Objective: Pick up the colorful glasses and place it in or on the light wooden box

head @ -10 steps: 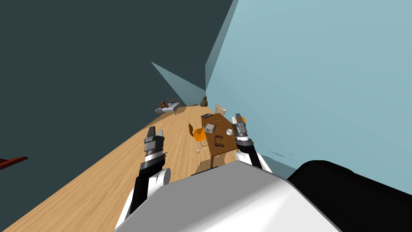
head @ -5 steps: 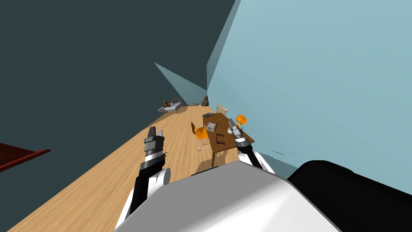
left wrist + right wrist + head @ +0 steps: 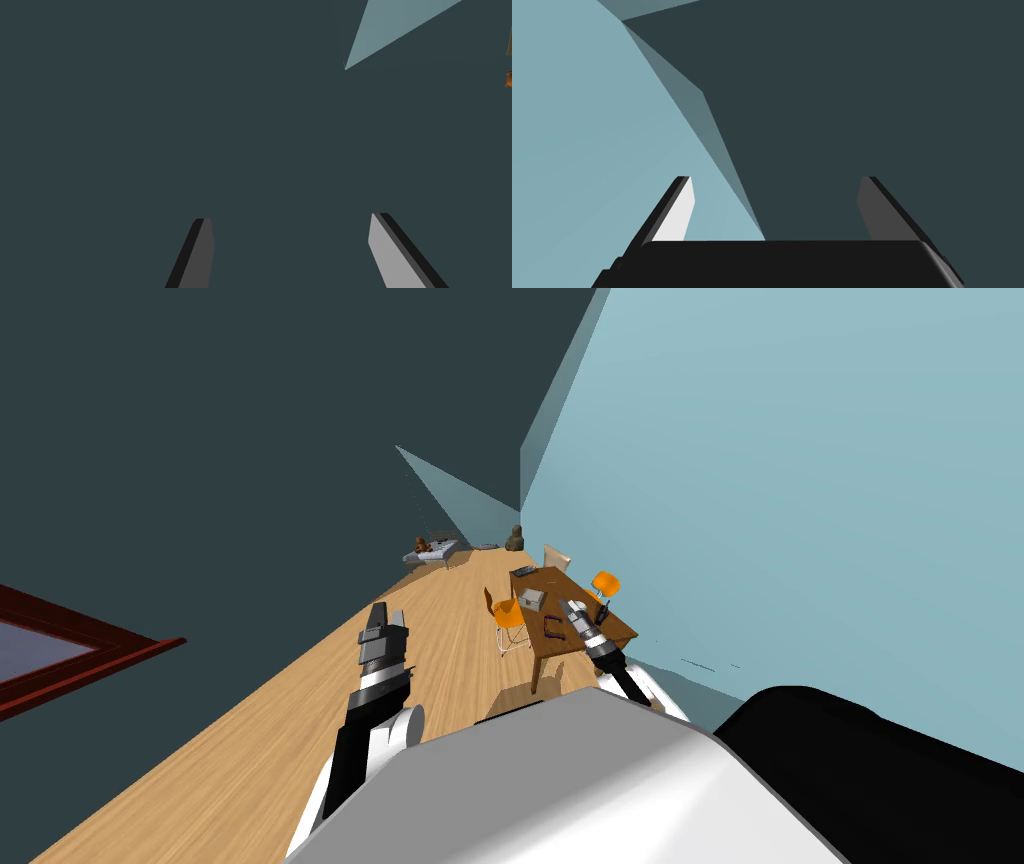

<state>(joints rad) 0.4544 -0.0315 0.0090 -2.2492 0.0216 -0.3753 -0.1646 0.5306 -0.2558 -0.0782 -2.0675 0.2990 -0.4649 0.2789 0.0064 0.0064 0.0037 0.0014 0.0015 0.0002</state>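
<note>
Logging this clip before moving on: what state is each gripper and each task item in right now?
Left gripper: open, empty.
Right gripper: open, empty.
Glasses: lying on the table, not held.
Box: on the table, apart from the glasses.
Orange chair: upright beside the table.

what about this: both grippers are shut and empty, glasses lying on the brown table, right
Not shut: both wrist views show the left gripper and right gripper open, fingers apart. They are empty, and the glasses lie on the brown table.
</note>
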